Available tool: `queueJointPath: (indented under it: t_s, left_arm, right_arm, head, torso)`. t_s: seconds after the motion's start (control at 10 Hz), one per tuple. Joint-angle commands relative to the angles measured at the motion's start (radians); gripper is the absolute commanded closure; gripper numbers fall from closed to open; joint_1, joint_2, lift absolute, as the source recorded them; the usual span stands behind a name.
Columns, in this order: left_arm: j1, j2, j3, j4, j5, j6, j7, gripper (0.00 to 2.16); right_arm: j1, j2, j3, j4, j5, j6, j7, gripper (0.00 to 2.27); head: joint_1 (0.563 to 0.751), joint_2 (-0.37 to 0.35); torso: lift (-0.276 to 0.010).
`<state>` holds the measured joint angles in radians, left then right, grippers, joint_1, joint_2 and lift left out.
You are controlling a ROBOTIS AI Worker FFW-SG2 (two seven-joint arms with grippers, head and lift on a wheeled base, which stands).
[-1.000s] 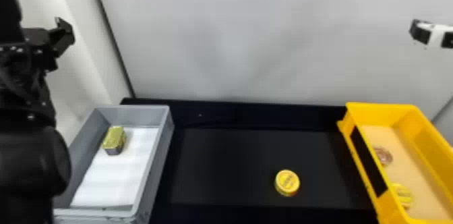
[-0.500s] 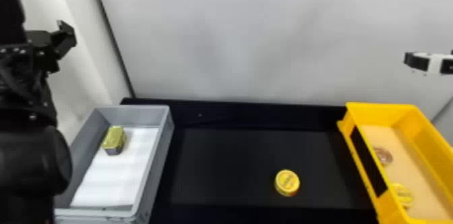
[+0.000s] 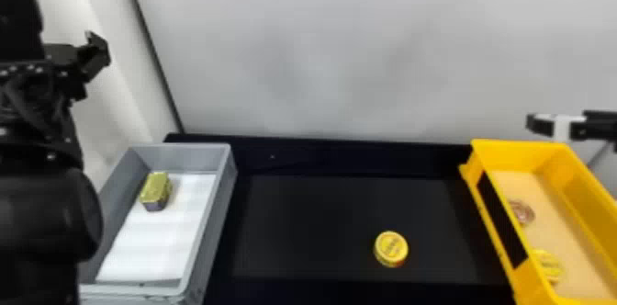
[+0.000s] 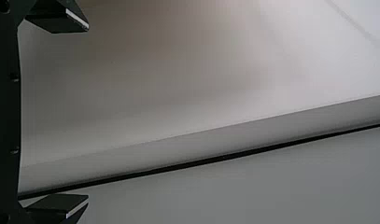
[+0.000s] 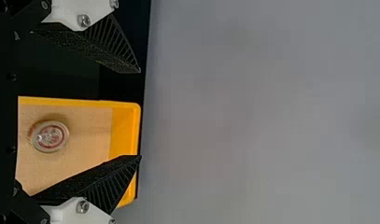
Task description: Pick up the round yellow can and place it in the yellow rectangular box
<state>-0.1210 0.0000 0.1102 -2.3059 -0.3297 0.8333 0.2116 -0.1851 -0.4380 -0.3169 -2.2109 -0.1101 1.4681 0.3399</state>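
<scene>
Round yellow can (image 3: 391,249) on black table (image 3: 312,230), outside yellow box (image 3: 523,157). Left gripper (image 4: 88,113) wide open, empty. Right gripper (image 5: 140,114) open too, nothing in it. Job looks not begun: grab, carry, put in all left

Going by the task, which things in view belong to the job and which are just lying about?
Part of the job:
- round yellow can on the black surface
- yellow rectangular box

Just lying about:
- reddish round container and second yellow can, both inside that box
- gray box, holding a gold-topped tin and white sheet
</scene>
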Motion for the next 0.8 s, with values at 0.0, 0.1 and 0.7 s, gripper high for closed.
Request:
queueJointPath:
  t_s: [0.0,0.1,0.7]
  left_arm:
    - [-0.005,-0.003,-0.001,0.005,-0.003,0.012,-0.004,0.00]
    - [-0.006,-0.003,-0.003,0.008,-0.006,0.017,-0.009,0.00]
    - [-0.011,-0.003,-0.001,0.023,-0.008,0.025,-0.015,0.00]
  right_arm:
    - [0.029,0.024,0.039,0.023,0.000,0.001,0.016,0.17]
    - [0.032,0.024,0.053,0.030,0.000,0.011,0.025,0.19]
    - [0.090,0.105,0.242,0.186,-0.003,-0.004,0.124,0.15]
  head:
    - [0.694,0.014]
    - [0.694,0.014]
    - [0.694,0.014]
  torso:
    - [-0.061]
    - [-0.061]
    - [-0.061]
